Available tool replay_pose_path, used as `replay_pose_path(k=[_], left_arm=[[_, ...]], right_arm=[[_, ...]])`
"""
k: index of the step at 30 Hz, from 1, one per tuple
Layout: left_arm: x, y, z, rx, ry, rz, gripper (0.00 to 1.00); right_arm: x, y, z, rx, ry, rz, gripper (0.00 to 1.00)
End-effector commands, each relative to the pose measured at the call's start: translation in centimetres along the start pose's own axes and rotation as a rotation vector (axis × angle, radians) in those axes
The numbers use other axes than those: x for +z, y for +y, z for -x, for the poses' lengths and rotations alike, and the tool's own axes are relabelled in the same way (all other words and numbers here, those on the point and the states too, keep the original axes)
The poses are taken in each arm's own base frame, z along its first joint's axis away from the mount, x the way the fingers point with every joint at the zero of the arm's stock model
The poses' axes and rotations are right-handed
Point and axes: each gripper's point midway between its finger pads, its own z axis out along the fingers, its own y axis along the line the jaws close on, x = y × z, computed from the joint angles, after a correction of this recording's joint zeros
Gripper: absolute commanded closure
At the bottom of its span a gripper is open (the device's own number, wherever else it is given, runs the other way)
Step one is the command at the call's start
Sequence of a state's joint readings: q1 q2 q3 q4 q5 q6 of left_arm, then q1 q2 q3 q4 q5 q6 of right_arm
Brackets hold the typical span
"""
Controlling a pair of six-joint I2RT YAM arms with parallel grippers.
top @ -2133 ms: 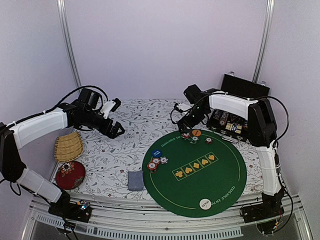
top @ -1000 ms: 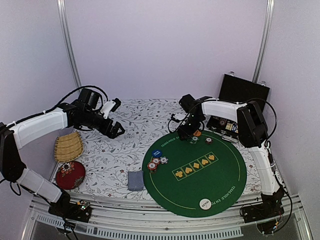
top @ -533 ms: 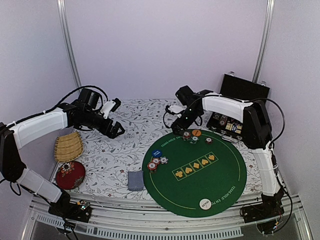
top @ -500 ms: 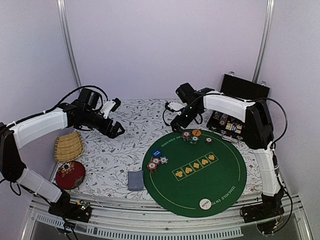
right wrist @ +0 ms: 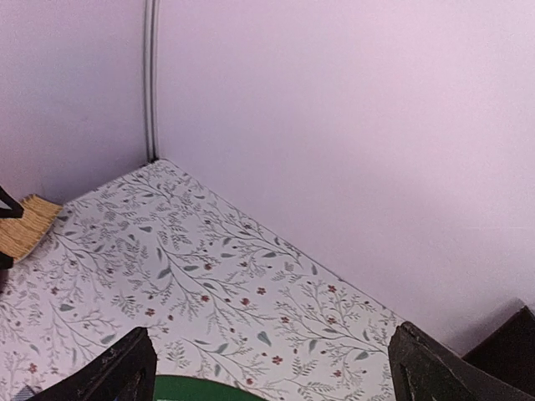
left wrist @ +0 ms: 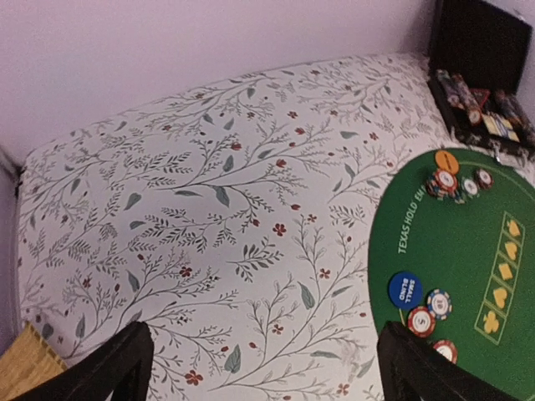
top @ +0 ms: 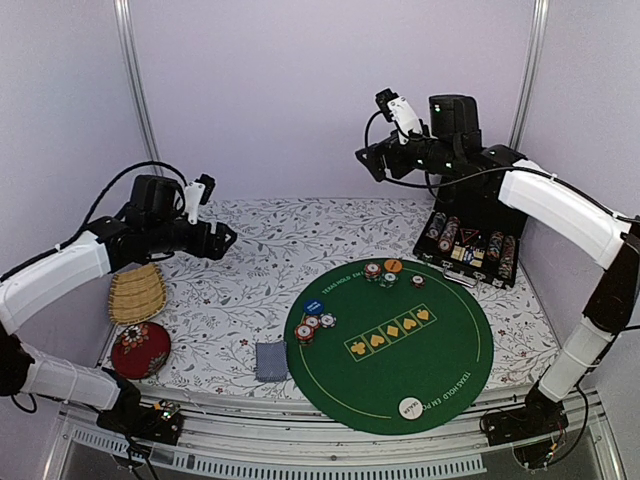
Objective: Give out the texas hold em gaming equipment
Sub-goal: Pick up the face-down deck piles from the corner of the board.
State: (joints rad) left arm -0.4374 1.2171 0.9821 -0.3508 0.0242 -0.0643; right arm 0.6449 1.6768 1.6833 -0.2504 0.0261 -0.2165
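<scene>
Green felt mat (top: 430, 360), lettered TEXAS HOLD EM along its rim, bears poker chips (top: 312, 326) just beside a blue disc (left wrist: 405, 288) reading SMALL BLIND, and more chips by an orange disc (top: 393, 266) at its far edge. The right arm reaches high over the back of the table, the right gripper (top: 372, 163) with jaws spread wide and empty. The left gripper (top: 222, 238) hovers above the flowered cloth (top: 270, 260), jaws likewise apart, holding nothing.
</scene>
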Motion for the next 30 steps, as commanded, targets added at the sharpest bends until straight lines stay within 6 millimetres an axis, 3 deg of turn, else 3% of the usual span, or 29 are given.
replay_pose_path(k=[1, 3, 8, 13, 15, 25, 28, 30], left_arm=[[-1.7, -2.5, -1.2, -0.215, -0.052, 0.154, 0.04], [-2.1, -5.0, -3.6, -0.252, -0.004, 0.175, 0.03], [-2.1, -9.2, -11.0, -0.299, 0.184, 0.210, 0.02], [-1.3, -12.8, -15.7, -0.200, 0.344, 0.249, 0.02], [-0.6, -14.5, -16.8, -0.183, 0.378, 0.222, 0.02], [1.8, -17.4, -19.5, -0.196, 0.468, 0.138, 0.02], [2.1, -17.8, -20.4, -0.220, 0.486, 0.120, 0.02], [2.1, -17.6, -20.6, -0.218, 0.485, 0.129, 0.02]], right_arm=[[-1.1, 2.2, -1.0, 0.174, -0.003, 0.119, 0.01], [-1.6, 2.6, -2.5, 0.242, 0.033, 0.131, 0.01], [-2.9, 3.9, -5.6, 0.324, 0.098, 0.169, 0.01], [-3.1, 4.4, -8.7, 0.344, 0.183, 0.164, 0.01], [-3.4, 4.8, -9.6, 0.344, 0.202, 0.175, 0.01], [-4.9, 5.3, -11.8, 0.318, 0.231, 0.183, 0.01], [-5.1, 5.2, -11.7, 0.307, 0.227, 0.179, 0.01], [-5.2, 5.5, -12.6, 0.301, 0.244, 0.188, 0.01]])
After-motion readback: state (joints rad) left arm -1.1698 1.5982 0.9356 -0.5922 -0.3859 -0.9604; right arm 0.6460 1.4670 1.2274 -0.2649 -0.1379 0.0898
